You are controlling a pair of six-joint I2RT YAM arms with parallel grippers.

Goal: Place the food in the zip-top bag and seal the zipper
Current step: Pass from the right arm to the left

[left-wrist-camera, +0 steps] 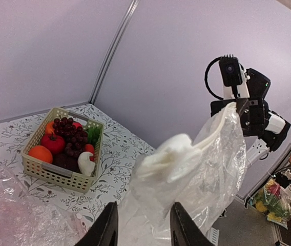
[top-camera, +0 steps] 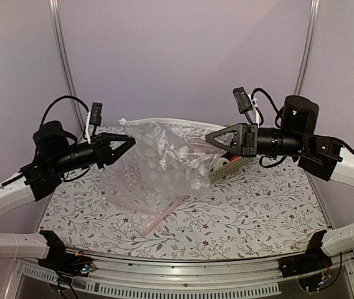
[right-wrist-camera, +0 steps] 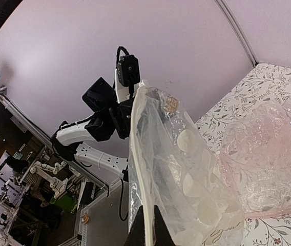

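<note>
**Bag held up for loading.** Above the flower-patterned counter point(top-camera: 258, 205), the zip-top bag point(top-camera: 164, 156) is strung between the robot's two pincers, apparently to lift and spread its mouth so the food point(left-wrist-camera: 63, 139) can go in. Clear, printed with white polka dots and heavily crumpled, the bag hangs from the right pincer point(top-camera: 209, 136) across to the left pincer point(top-camera: 129, 142) and sags toward the counter below both.

A plain clear bag point(top-camera: 124, 187) lies flat on the counter beneath the left pincer. A tan basket point(left-wrist-camera: 58, 171) sits just below and beyond the right pincer.

The right pincer is clamped tight on the dotted bag's top edge. The left pincer's jaws stand part-way apart on either side of the bunched plastic at the other end. Whether they already pinch it cannot be told.

In the basket, the dark purple grapes point(left-wrist-camera: 69, 134) touch the red fruit point(left-wrist-camera: 53, 143); neither is bagged yet. The zipper point(top-camera: 164, 119), a pale strip, runs nearly straight from one pincer toward the other and looks unsealed.
</note>
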